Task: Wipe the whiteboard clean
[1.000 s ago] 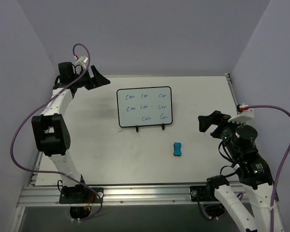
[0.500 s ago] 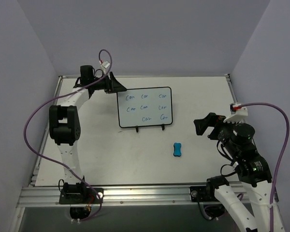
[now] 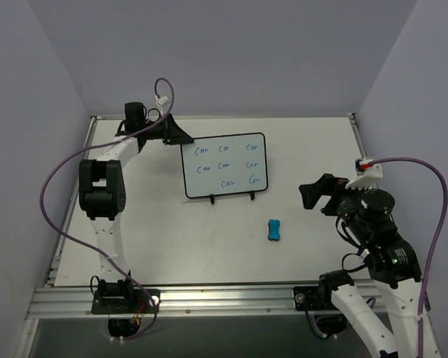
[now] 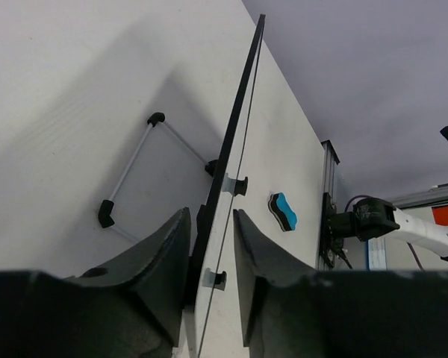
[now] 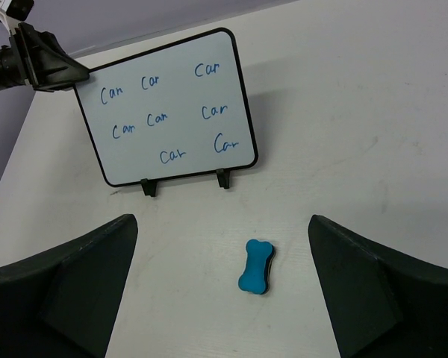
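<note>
The whiteboard (image 3: 224, 165) stands on its two black feet mid-table, with "Car" written on it several times in blue (image 5: 172, 104). My left gripper (image 3: 187, 139) is at its top left corner. In the left wrist view the board's edge (image 4: 239, 112) runs between the narrowed jaws (image 4: 211, 212): one finger (image 4: 164, 253) lies against the black frame, while a thin gap shows at the other. The blue bone-shaped eraser (image 3: 275, 230) lies flat in front of the board. My right gripper (image 3: 311, 195) hovers wide open to its right, with the eraser (image 5: 255, 266) below and between its fingers.
The board's wire stand (image 4: 127, 175) props it from behind. A metal rail (image 3: 209, 298) runs along the near table edge by the arm bases. Purple walls close in on the left, back and right. Cables loop from both wrists.
My left arm swung from the back left to the board's top left corner, and its jaws narrowed around the edge. My right gripper shifted slightly left. The board and eraser stayed put.
</note>
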Tool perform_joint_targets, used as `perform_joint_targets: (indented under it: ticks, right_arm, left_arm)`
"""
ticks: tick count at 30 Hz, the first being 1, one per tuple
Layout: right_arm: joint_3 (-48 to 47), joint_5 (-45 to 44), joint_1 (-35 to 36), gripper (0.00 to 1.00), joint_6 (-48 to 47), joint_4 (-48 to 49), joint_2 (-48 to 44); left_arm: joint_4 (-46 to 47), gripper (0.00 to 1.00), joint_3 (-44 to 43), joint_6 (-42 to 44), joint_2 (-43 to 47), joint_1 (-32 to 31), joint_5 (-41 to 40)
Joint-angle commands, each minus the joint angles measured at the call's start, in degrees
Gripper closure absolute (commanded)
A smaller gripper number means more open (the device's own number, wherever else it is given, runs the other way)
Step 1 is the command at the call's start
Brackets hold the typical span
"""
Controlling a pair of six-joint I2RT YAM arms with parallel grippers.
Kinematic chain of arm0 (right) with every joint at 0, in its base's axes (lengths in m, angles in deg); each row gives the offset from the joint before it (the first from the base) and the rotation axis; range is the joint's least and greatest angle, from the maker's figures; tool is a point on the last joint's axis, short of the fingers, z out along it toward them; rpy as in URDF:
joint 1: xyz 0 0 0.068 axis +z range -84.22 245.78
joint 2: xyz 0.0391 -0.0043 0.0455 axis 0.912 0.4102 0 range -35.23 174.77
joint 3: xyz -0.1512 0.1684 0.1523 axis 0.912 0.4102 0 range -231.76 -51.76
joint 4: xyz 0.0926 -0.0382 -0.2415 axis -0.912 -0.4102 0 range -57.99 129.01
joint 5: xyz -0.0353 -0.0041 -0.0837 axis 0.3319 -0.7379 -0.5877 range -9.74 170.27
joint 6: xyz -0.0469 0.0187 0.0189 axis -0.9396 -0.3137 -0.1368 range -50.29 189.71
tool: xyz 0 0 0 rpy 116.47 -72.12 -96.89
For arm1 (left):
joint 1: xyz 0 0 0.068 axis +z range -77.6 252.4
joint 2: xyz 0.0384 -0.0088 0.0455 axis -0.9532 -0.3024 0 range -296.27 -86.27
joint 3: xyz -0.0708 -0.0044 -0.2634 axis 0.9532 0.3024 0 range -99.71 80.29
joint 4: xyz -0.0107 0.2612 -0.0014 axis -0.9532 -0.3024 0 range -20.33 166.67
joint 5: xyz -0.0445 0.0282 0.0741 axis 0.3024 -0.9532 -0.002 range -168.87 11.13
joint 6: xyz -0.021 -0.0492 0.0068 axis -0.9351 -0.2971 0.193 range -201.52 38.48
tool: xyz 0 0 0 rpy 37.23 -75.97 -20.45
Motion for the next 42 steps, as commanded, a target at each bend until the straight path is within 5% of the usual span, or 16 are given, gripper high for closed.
perform_joint_targets:
  ticks: [1,5,11,27,29,31,37,40,42]
  right_arm:
    - [-1.7,1.3,-0.2,0.06,-0.8,0.0,-0.1]
    - [-1.4,1.6,-0.2,0.07,-0.8,0.0,-0.6]
    - [-1.3,1.8,-0.1,0.07,-0.7,-0.1,-0.7]
    - [-0.3,2.1,-0.1,0.07,-0.6,0.6,-0.7]
    - [0.5,2.5,-0.1,0.08,-0.6,1.3,-0.6]
    - [2.0,2.9,-0.2,0.08,-0.4,2.0,-0.3]
    - [7.3,5.8,-0.2,0.16,3.6,5.3,2.6]
    - [9.3,4.2,-0.1,0.19,5.0,3.9,6.5]
    - [9.9,3.6,0.4,0.2,5.6,2.8,10.0]
  left_arm:
    - [3.3,0.61,-0.7,0.4,-0.5,0.0,3.6]
    - [2.9,0.48,-0.3,1.1,-0.7,0.0,3.1]
    - [1.2,0.49,0.2,3.2,-2.1,0.2,3.3]
    - [2.6,0.77,0.5,3.0,-3.1,0.4,4.9]
    - [4.8,0.97,1.0,1.3,-2.8,0.4,5.1]
    - [6.8,0.98,1.8,0.1,-2.2,0.4,5.6]
    - [18.1,0.98,5.7,-7.4,-1.1,0.9,7.4]
    - [34.5,0.98,8.0,-15.8,-2.5,1.5,9.8]
    - [54.4,0.98,11.0,-28.7,-4.4,2.1,10.2]
